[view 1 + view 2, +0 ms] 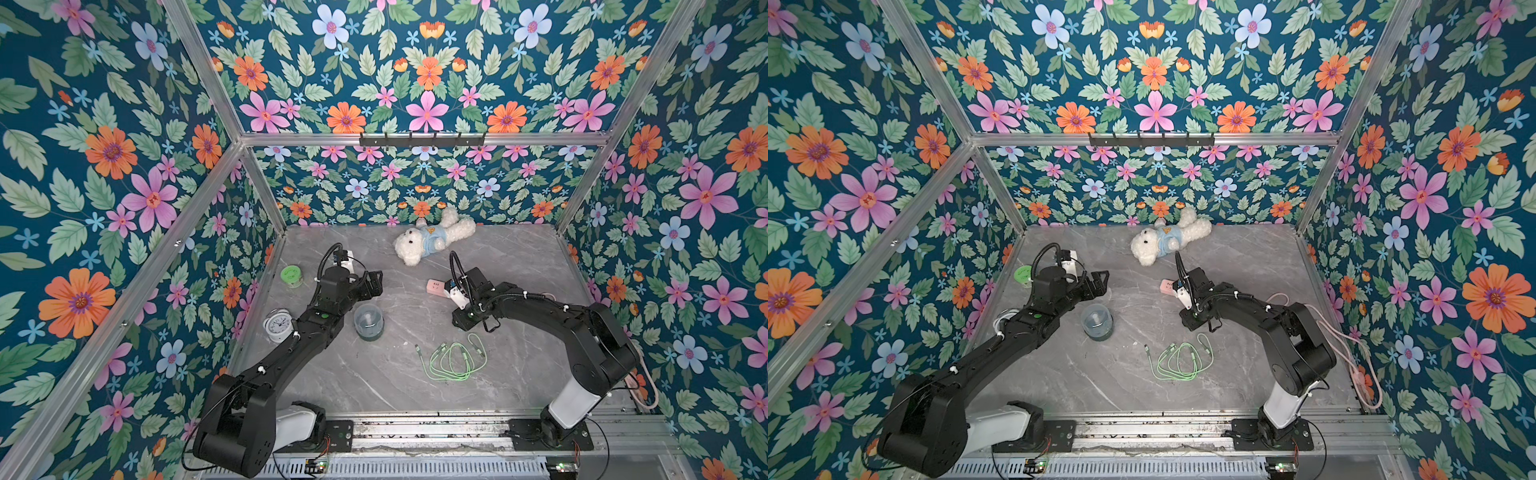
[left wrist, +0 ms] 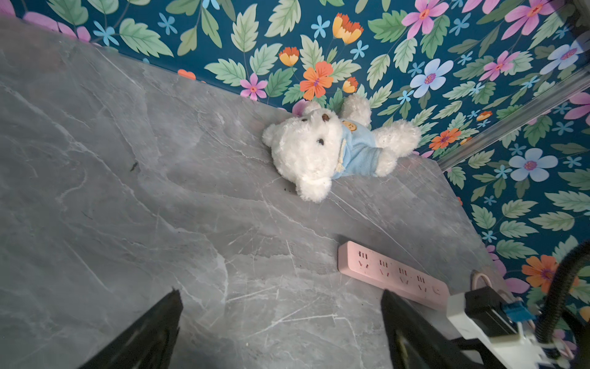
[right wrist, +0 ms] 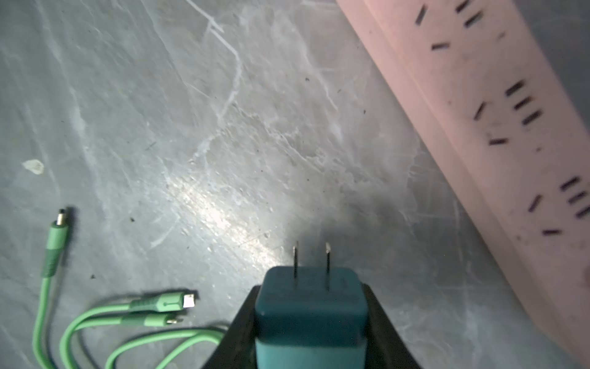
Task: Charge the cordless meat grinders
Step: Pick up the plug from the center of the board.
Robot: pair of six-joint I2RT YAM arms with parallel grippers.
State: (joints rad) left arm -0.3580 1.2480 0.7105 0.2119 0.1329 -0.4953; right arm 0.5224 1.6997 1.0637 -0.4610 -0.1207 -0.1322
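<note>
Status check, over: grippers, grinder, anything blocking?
Left gripper open, empty. Right gripper shut on teal charger plug, beside pink power strip. Grinder upright, uncabled; green cable lying loose. Nothing between plug and strip.

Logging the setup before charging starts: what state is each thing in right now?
Squat grey-blue domed grinder with teal base: upright, no cable seen attached.
Green multi-end charging cable: lying loosely coiled, visible ends free.
Teal two-prong plug adapter: gripped by right gripper, prongs bare, unplugged.
Pink power strip: visible sockets empty.
Left gripper: open, empty.
Green-lidded clear jar: lid on.
</note>
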